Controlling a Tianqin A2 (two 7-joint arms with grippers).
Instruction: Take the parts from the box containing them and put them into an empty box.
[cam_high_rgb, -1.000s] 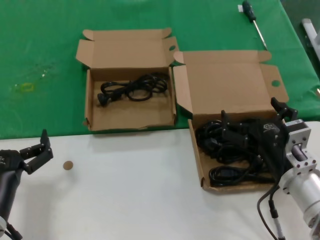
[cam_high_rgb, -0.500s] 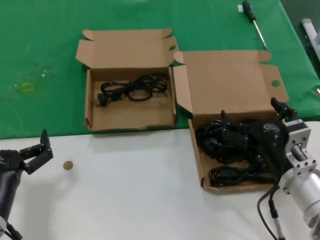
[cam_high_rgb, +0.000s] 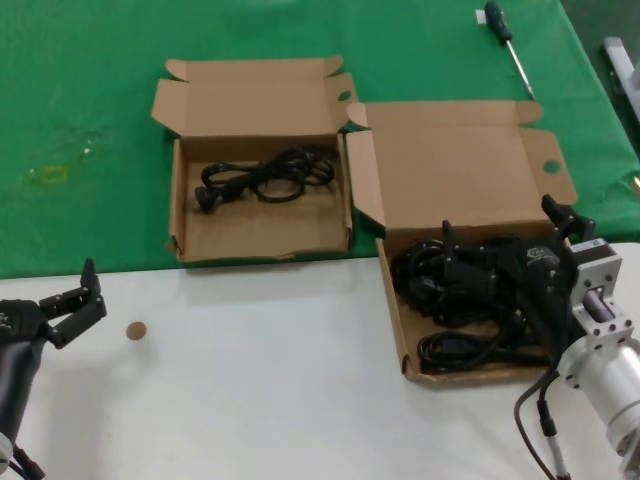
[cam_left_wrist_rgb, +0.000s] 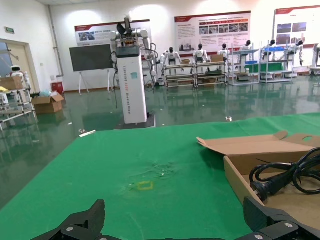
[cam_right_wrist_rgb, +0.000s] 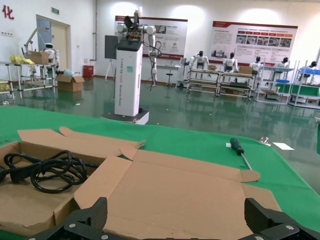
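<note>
The larger box (cam_high_rgb: 393, 310), with a tall lid flap (cam_high_rgb: 455, 170) and a round hole, sits at the right and holds several black cables (cam_high_rgb: 450, 290). My right gripper (cam_high_rgb: 500, 222) is open and empty, low over those cables and facing the flap (cam_right_wrist_rgb: 170, 195); its open jaws (cam_right_wrist_rgb: 175, 207) frame the flap. The smaller box (cam_high_rgb: 260, 240) at the left holds one looped cable (cam_high_rgb: 265, 178), which also shows in the left wrist view (cam_left_wrist_rgb: 285, 175) and the right wrist view (cam_right_wrist_rgb: 47, 172). My left gripper (cam_high_rgb: 70, 295) is open and empty over the white table at the near left (cam_left_wrist_rgb: 174, 210).
A screwdriver (cam_high_rgb: 505, 35) lies on the green cloth at the far right, also in the right wrist view (cam_right_wrist_rgb: 239, 150). A small brown disc (cam_high_rgb: 135, 330) lies on the white table near my left gripper. A yellow mark (cam_high_rgb: 48, 175) is on the cloth at the left.
</note>
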